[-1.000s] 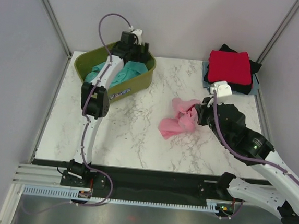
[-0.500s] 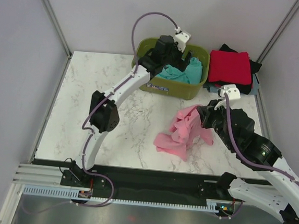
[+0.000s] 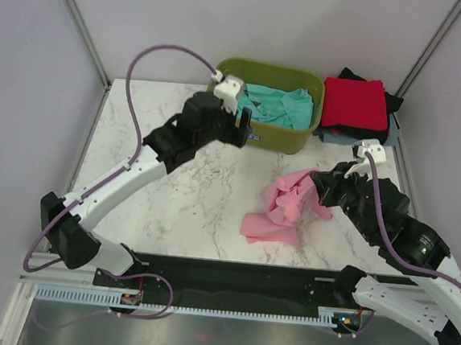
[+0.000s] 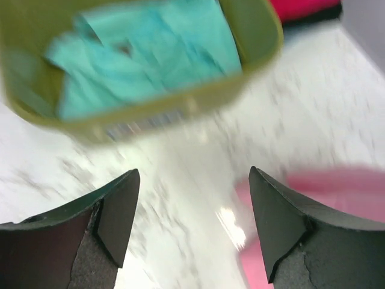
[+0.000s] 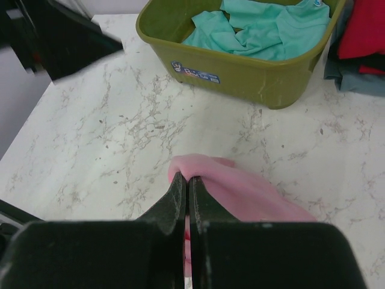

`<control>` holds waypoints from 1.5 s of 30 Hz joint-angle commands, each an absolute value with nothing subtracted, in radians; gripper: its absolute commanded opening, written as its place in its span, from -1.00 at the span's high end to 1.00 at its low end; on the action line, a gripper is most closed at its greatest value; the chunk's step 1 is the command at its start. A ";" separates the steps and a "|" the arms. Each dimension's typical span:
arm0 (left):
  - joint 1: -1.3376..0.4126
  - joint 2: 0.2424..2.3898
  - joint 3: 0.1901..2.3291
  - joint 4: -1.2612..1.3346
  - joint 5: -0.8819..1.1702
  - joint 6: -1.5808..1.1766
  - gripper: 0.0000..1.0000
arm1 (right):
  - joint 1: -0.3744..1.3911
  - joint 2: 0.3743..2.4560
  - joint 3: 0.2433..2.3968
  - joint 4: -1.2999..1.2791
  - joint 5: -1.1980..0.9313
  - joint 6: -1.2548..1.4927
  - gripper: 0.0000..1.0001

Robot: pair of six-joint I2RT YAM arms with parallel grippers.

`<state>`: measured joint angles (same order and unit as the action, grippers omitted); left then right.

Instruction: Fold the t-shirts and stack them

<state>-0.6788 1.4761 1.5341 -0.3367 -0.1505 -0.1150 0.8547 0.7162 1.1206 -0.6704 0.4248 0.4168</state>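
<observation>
The pink t-shirt (image 3: 280, 209) lies crumpled on the marble table right of centre. My right gripper (image 3: 316, 188) is shut on a fold of it (image 5: 240, 186) and holds that fold up. My left gripper (image 3: 241, 129) is open and empty, just in front of the olive tub (image 3: 262, 135); its view (image 4: 192, 174) is blurred and shows the tub and the pink shirt (image 4: 325, 198). The teal t-shirt (image 3: 278, 106) lies crumpled in the tub (image 5: 252, 75). The red t-shirt (image 3: 352, 102) lies folded on top of the black and grey-blue ones at the back right.
The olive tub stands at the back middle, touching the folded stack (image 3: 380, 129). Grey walls close in the table on three sides. Bare marble (image 3: 172, 192) lies left of the pink shirt.
My left gripper slid the tub from the back left to the back middle, let go and pulled back. My right gripper moved right and nearer with the pink shirt.
</observation>
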 commanded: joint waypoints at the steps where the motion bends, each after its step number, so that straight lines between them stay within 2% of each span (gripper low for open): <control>1: -0.742 1.450 1.292 -0.324 -0.071 -0.310 -0.61 | 0.854 0.692 1.155 -0.672 0.457 0.436 1.00; 4: -0.749 1.511 1.213 -0.258 -0.009 -0.333 -0.62 | 0.854 0.684 1.144 -0.678 0.454 0.445 1.00; 10: -0.746 1.805 1.366 -0.181 -0.047 -0.344 -0.59 | 0.856 0.667 1.132 -0.695 0.440 0.475 1.00; 16: -0.698 2.138 1.753 -0.281 -0.098 -0.305 -0.60 | 0.856 0.634 1.132 -0.752 0.442 0.485 1.00; 20: -0.649 2.276 2.044 -0.351 -0.086 -0.310 -0.62 | 0.856 0.626 1.109 -0.773 0.460 0.488 1.00; 23: -0.627 2.330 2.173 -0.380 -0.109 -0.282 -0.69 | 0.856 0.637 1.077 -0.767 0.469 0.488 1.00; 24: -0.620 2.336 2.192 -0.383 -0.117 -0.278 -0.87 | 0.856 0.644 1.062 -0.752 0.465 0.483 1.00; 27: -0.615 2.304 2.215 -0.402 -0.086 -0.249 -0.99 | 0.856 0.687 1.048 -0.718 0.431 0.459 1.00; 28: -0.617 2.280 2.203 -0.417 -0.065 -0.244 -0.99 | 0.854 0.712 1.048 -0.715 0.425 0.456 0.97; 29: -0.620 2.234 2.119 -0.416 -0.045 -0.244 -0.99 | 0.854 0.721 1.046 -0.709 0.416 0.450 0.69; 31: -0.635 2.065 1.990 -0.410 -0.055 -0.247 -0.99 | 0.854 0.751 1.042 -0.692 0.385 0.430 -0.27; 32: -0.638 2.001 1.827 -0.385 -0.066 -0.259 -0.99 | 0.856 0.762 1.043 -0.695 0.402 0.431 -0.79; 33: -0.641 1.856 1.737 -0.367 -0.078 -0.271 -0.98 | 0.854 0.771 1.045 -0.734 0.435 0.442 -0.94; 35: -0.641 1.723 1.482 -0.338 -0.098 -0.305 -0.97 | 0.854 0.801 1.045 -0.816 0.635 0.546 -0.96; 36: -0.641 1.645 1.406 -0.337 -0.119 -0.317 -0.96 | 0.856 0.801 1.025 -0.859 0.661 0.566 -0.96; 37: -0.641 1.509 1.256 -0.337 -0.127 -0.325 -0.96 | 0.856 0.792 1.011 -0.847 0.637 0.555 -0.95; 38: -0.641 1.427 1.186 -0.339 -0.139 -0.337 -0.96 | 0.854 0.793 0.993 -0.812 0.485 0.498 -0.83; 39: -0.641 1.358 1.119 -0.339 -0.165 -0.344 -0.96 | 0.861 0.802 0.968 -0.742 0.401 0.476 -0.79; 40: -0.640 1.219 1.000 -0.342 -0.184 -0.356 -0.96 | 0.873 0.872 0.974 -0.741 0.359 0.476 -0.72; 41: -0.640 1.162 0.952 -0.347 -0.199 -0.359 -0.96 | 0.906 0.917 0.982 -0.744 0.373 0.510 -0.72; 44: -0.638 0.967 0.842 -0.437 -0.274 -0.367 -0.98 | 1.197 1.089 1.052 -0.799 0.591 0.593 -0.79; 45: -0.637 0.921 0.828 -0.501 -0.287 -0.371 -0.99 | 1.221 1.165 1.089 -0.801 0.609 0.603 -0.80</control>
